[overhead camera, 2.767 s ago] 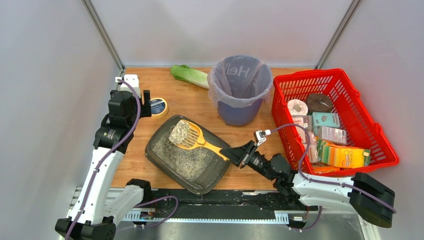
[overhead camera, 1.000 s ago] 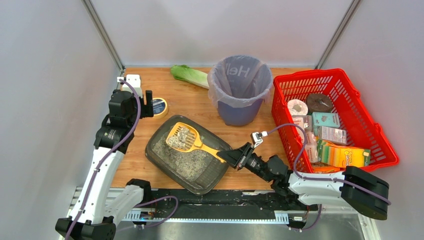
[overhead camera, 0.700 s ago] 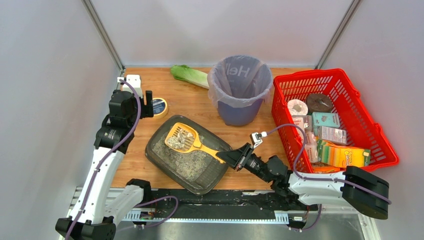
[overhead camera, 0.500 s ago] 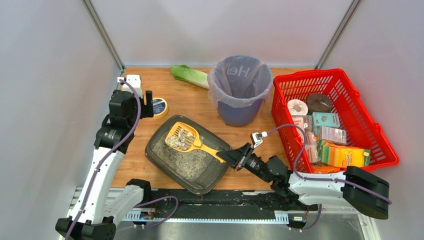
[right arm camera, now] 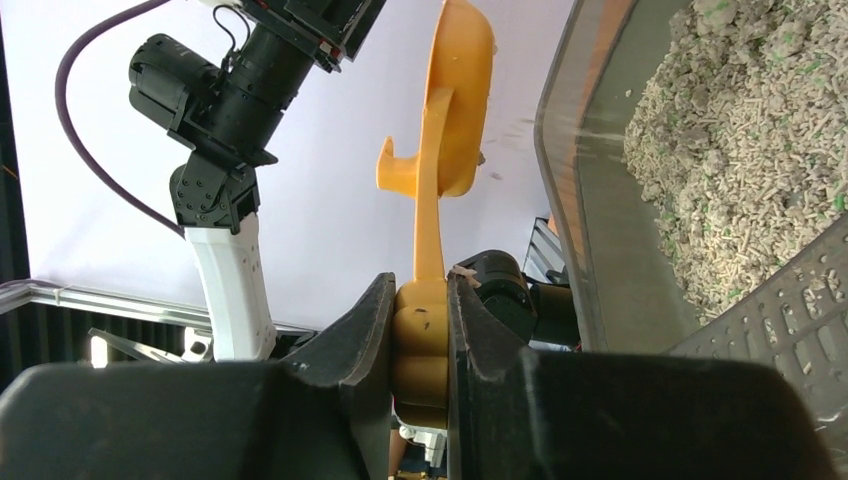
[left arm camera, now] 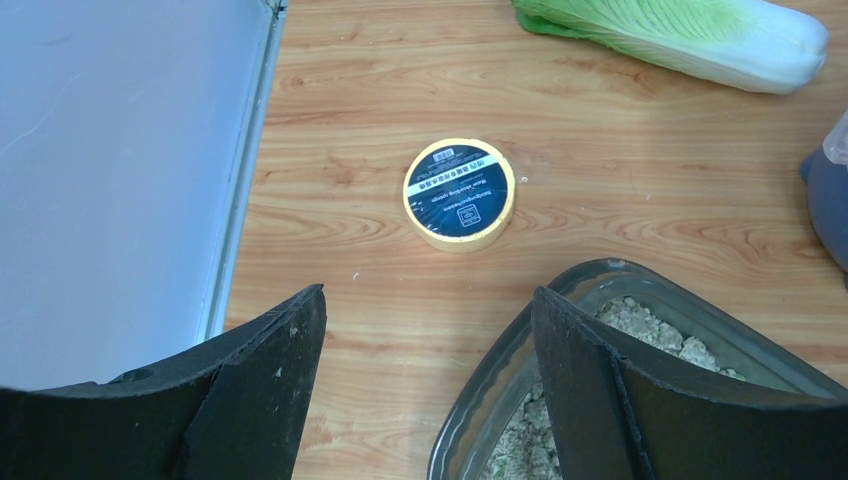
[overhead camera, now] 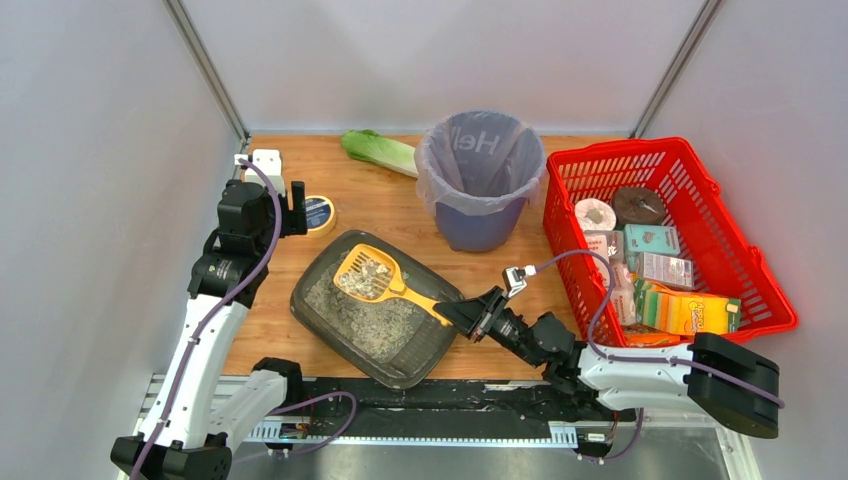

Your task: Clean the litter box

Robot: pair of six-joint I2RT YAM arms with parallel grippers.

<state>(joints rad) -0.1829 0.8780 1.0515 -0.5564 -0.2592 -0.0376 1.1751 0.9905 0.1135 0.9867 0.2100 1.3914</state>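
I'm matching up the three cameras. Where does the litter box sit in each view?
Top external: litter box left of centre, lower half of the picture.
Left wrist: bottom right, only one rounded corner shows.
Right wrist: right side, its rim running top to bottom.
Shared landmark: the pale litter inside it, visible in all three.

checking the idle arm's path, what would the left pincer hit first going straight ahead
Depth is unclear, so I can't tell what the left pincer would meet first, or whether it would pass over the yellow tape roll.
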